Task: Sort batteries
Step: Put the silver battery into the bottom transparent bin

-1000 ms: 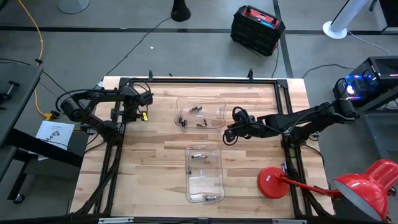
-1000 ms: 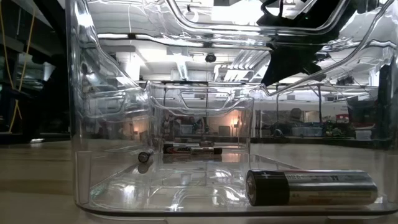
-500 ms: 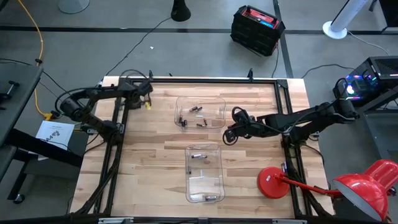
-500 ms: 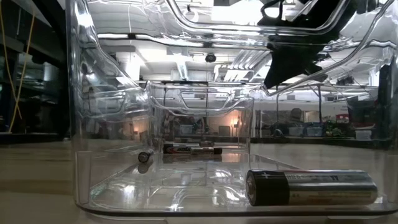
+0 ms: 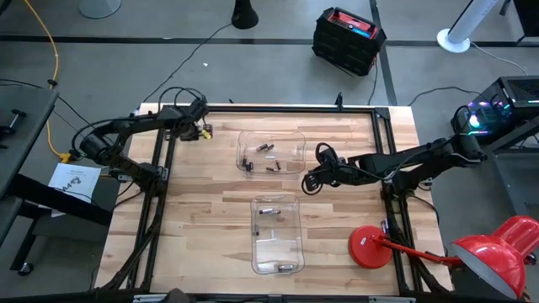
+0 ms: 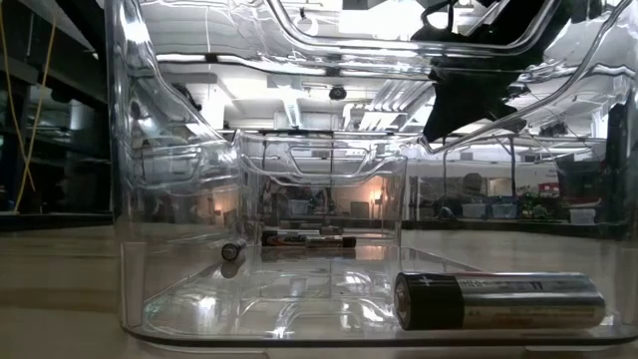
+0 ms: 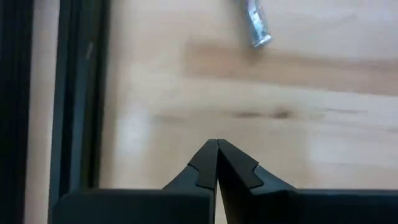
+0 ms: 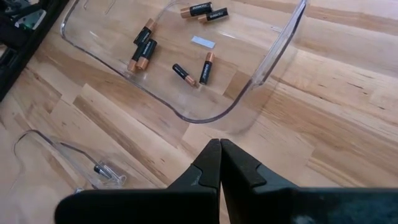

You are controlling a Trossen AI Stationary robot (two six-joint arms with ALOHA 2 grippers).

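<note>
Both of my grippers are closed on nothing: the right gripper (image 8: 219, 144) hovers beside the far clear tray (image 5: 296, 137) holding most batteries (image 8: 142, 49), the left gripper (image 7: 217, 144) near a lone silvery cell (image 7: 255, 23), I think. Descending pinched shut could knock it rolling.

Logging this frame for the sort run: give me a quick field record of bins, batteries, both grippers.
far bin: clear tray, several batteries inside
near bin: clear tray, at least two batteries at its far end, one large battery at its near end
left gripper: shut, empty, over bare wood at the table's far left corner
right gripper: shut, empty, beside the far bin's right wall
other: red lamp, base on the table's near right
</note>
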